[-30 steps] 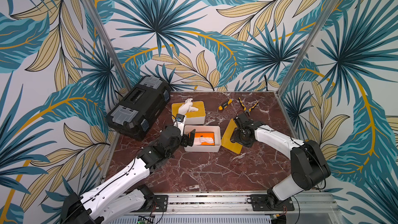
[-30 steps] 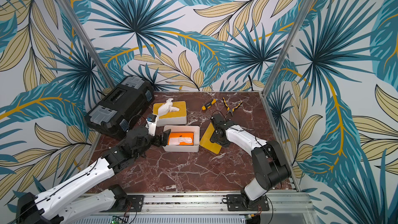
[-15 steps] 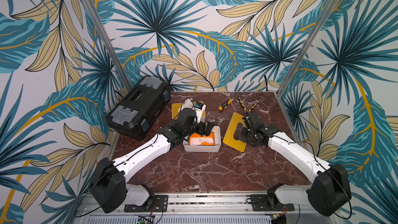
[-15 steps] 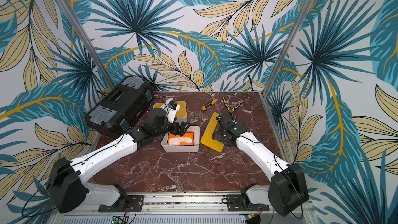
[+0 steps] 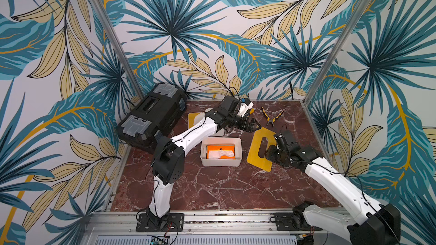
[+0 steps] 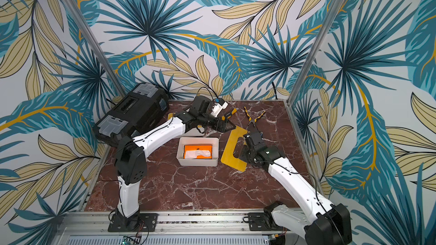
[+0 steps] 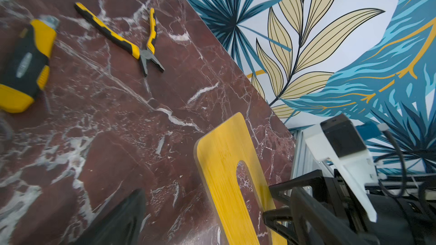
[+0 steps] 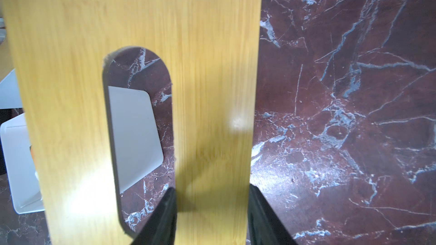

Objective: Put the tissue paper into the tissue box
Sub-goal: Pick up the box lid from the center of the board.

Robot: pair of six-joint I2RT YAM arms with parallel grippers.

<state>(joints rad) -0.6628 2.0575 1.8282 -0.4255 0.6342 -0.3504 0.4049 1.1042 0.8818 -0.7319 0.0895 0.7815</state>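
Note:
The white open tissue box (image 5: 220,162) (image 6: 197,162) stands mid-table. Inside it lies the tissue paper (image 5: 220,153) (image 6: 197,154), a white sheet on an orange pack. Just right of the box, a yellow wooden lid with a slot (image 5: 259,137) (image 6: 232,142) (image 8: 141,20) is tilted up, and my right gripper (image 5: 267,152) (image 6: 244,152) (image 8: 212,208) is shut on its strip beside the slot. My left gripper (image 5: 256,126) (image 6: 227,126) (image 7: 207,220) is open at the lid's far end (image 7: 221,152), holding nothing.
A black toolbox (image 5: 151,116) (image 6: 132,114) fills the back left corner. A second box with a yellow lid (image 5: 194,119) sits behind the left arm. Yellow-black pliers (image 5: 271,119) (image 7: 139,45) and a utility knife lie at the back right.
My left gripper has left the tissue box and swung back and right to the lid's far end. The right gripper still holds the lid in about the same place.

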